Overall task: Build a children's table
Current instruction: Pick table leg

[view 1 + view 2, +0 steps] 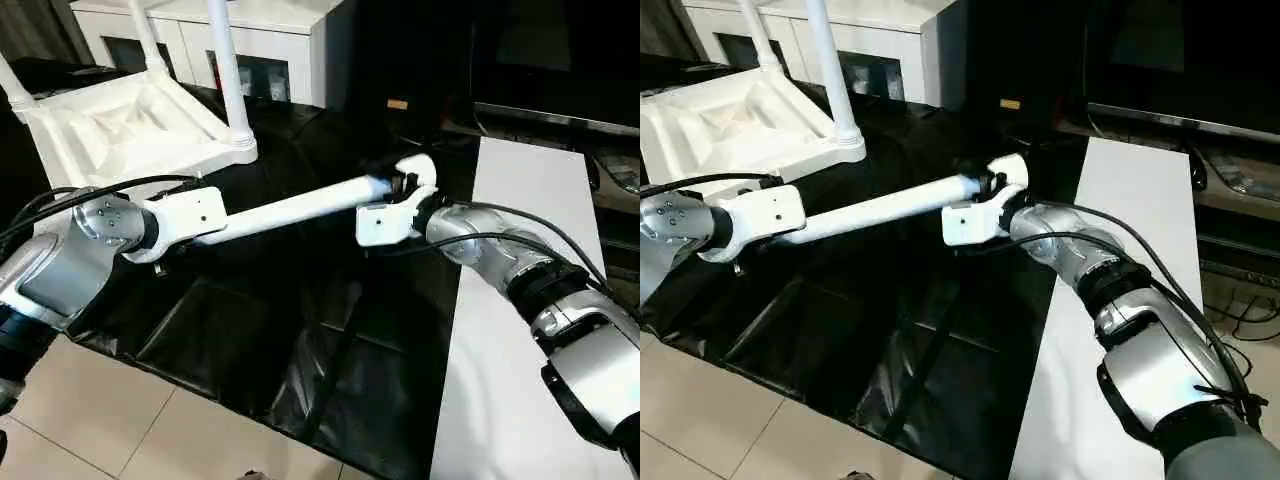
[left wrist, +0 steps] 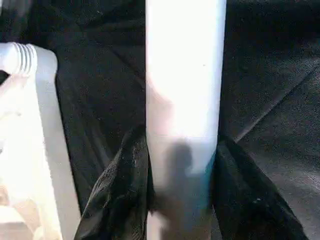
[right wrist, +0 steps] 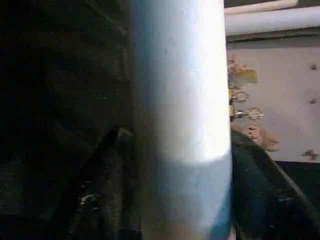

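While the upturned table top (image 1: pixel 130 125) rests on the black sheet (image 1: pixel 300 330) with legs already standing in it, a loose leg (image 1: pixel 290 208) spans between both grippers, left gripper (image 2: pixel 182 200) and right gripper (image 1: pixel 398 188) each clamped on an end. Smooth hollow plastic probably handles light, stiff and slippery; end grips suit it.

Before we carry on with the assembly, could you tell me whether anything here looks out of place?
Nothing stands out. The table top lies upside down with legs already standing in it, and both grippers hold a loose leg level above the black sheet.
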Tool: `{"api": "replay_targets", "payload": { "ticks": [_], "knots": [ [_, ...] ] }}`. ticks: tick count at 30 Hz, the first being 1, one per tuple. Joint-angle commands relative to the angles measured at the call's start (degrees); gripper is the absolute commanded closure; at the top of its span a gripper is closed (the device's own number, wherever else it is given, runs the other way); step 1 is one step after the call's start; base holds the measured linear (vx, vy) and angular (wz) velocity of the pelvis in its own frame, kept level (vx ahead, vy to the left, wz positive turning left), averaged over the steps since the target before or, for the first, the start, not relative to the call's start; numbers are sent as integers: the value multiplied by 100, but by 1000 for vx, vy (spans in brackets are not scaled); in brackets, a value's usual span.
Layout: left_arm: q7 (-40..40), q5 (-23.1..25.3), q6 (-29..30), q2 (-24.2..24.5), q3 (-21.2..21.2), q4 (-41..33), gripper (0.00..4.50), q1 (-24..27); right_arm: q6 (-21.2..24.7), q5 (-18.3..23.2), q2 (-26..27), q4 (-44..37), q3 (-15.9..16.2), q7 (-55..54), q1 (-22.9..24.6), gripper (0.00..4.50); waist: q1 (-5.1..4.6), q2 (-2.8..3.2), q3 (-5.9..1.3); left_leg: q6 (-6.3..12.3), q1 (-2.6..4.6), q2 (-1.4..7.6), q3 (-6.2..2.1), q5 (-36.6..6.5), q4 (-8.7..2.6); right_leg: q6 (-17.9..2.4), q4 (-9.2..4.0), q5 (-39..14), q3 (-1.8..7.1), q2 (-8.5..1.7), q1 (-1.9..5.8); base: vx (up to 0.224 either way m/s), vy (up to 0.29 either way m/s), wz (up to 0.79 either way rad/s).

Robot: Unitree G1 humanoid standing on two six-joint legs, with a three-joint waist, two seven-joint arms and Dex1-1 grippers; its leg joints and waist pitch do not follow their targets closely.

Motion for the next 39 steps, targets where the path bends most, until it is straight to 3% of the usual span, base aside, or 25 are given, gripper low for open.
{"api": "replay_targets", "payload": {
  "ticks": [1,4,10,11,12,13,17,22,25,30,33,35,39],
  "knots": [
    [192,-4,-87,-5,464,-105,302,-238,-99,73,44,63,31,117,14,225,-33,26,-440,94,85,333,-115,-625,-431,-1811,-262,-124,267,-305,352,0,0,0],
    [251,-200,-159,-82,711,-63,232,-335,-110,111,41,77,-1,137,33,249,-31,31,-446,89,88,327,-112,-604,-426,-1830,-256,-55,262,-299,353,0,0,0],
    [647,-929,-297,-419,1774,73,188,-653,-138,215,37,162,-94,178,51,266,-37,26,-441,64,87,330,-109,-699,-430,-1851,-253,-100,262,-297,351,0,0,0],
    [661,-950,-303,-432,1802,78,176,-663,-138,218,38,163,-97,180,51,267,-31,22,-443,81,92,324,-100,-692,-425,-1863,-259,-69,264,-297,344,0,0,0],
    [808,-1208,-354,-583,2184,128,164,-799,-130,277,43,172,-131,213,66,267,-27,-4,-448,110,84,321,-96,-671,-423,-1862,-257,-50,263,-296,349,0,0,0],
    [808,-1208,-354,-583,2184,128,150,-799,-130,277,43,172,-131,213,66,268,-15,1,-451,140,87,321,-98,-648,-421,-1858,-255,-74,260,-297,345,0,0,0],
    [1073,-1549,-467,-712,2784,245,136,-904,-90,462,86,203,-240,290,101,268,-16,-26,-447,194,77,332,-102,-632,-425,-1831,-258,-142,260,-301,343,0,0,0],
    [1494,-1819,-916,-860,3449,548,136,-1070,-129,485,97,253,-287,297,129,268,-14,-2,-444,201,81,331,-101,-658,-424,-1789,-268,-230,258,-302,332,0,0,0],
    [1020,-2026,-974,-752,3487,526,136,-944,-188,478,78,261,-260,341,128,268,-12,9,-447,198,89,338,-101,-662,-427,-1793,-256,-155,256,-299,325,0,0,0],
    [249,-1963,-884,-437,3114,310,136,-531,-250,464,66,268,-242,403,113,268,-14,10,-436,162,87,352,-103,-724,-437,-1792,-265,-228,266,-321,325,0,0,0],
    [-14,-1803,-850,-338,2818,193,136,-328,-322,453,75,276,-215,487,103,269,-26,12,-433,157,88,353,-100,-777,-441,-1804,-264,-264,264,-314,315,0,0,0],
    [-243,-1623,-873,-255,2394,119,136,-131,-366,420,93,240,-188,524,118,269,4,40,-433,109,118,370,-90,-827,-445,-1865,-273,-209,266,-309,293,0,0,0],
    [-191,-1453,-867,-323,2150,192,102,-139,-402,407,127,243,-168,551,138,269,4,-2,-443,154,91,363,-86,-754,-440,-1852,-249,-129,266,-313,325,0,0,0]
  ]
}}
